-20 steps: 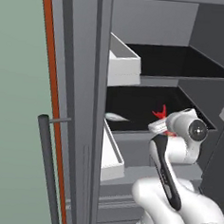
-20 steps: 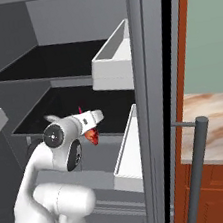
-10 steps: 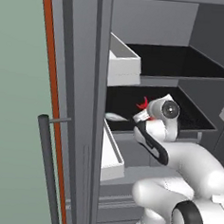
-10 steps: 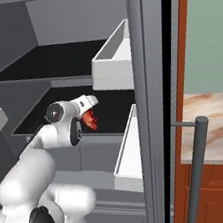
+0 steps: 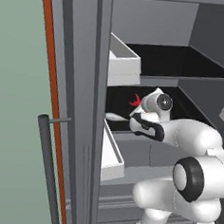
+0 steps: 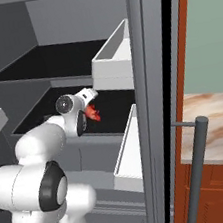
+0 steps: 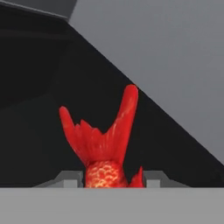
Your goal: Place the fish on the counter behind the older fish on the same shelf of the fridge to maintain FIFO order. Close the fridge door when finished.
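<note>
In the left base view, the older fish (image 5: 114, 117) is seen lying pale at the shelf's (image 5: 145, 137) front left. Just right of it, the red-orange fish (image 5: 134, 101) is pinched by the gripper (image 5: 138, 104) above the shelf, forked tail sticking out past the fingertips (image 7: 148, 179) toward the fridge's (image 6: 54, 21) back wall.

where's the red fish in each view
left base view: the fish at centre, its tail showing left of the wrist, inside the shelf.
right base view: left of centre, under the gripper.
hand view: low centre, tail up, held between the fingers.
Shared landmark: the dark middle shelf.
</note>
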You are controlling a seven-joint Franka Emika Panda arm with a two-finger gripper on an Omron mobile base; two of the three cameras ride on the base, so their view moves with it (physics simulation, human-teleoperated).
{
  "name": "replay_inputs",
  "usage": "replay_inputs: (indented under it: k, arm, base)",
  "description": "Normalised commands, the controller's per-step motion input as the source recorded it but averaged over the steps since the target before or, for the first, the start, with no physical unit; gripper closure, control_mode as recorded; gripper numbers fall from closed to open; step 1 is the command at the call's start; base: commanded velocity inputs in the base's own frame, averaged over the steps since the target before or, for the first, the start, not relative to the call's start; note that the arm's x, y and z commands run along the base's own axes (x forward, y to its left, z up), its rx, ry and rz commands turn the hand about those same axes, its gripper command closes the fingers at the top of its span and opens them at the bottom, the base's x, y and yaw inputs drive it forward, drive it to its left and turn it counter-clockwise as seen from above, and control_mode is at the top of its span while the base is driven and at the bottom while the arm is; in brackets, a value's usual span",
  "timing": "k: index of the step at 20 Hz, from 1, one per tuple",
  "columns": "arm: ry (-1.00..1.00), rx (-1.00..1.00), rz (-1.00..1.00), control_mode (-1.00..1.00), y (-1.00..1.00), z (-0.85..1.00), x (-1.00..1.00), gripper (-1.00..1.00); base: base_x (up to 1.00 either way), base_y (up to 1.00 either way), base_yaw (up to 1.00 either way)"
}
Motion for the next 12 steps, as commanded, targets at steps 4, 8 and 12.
replay_inputs:
  k: [4,8,12]
  arm:
    - [0.0,-0.11,0.14,-1.0,0.03,-0.08,0.17,1.0]
    - [0.04,-0.09,0.1,-1.0,0.02,0.0,0.41,1.0]
    - [0.11,-0.09,0.11,-1.0,0.03,-0.09,0.44,1.0]
  base:
    - [0.0,0.0,0.0]
    - [0.0,0.0,0.0]
    - [0.0,0.0,0.0]
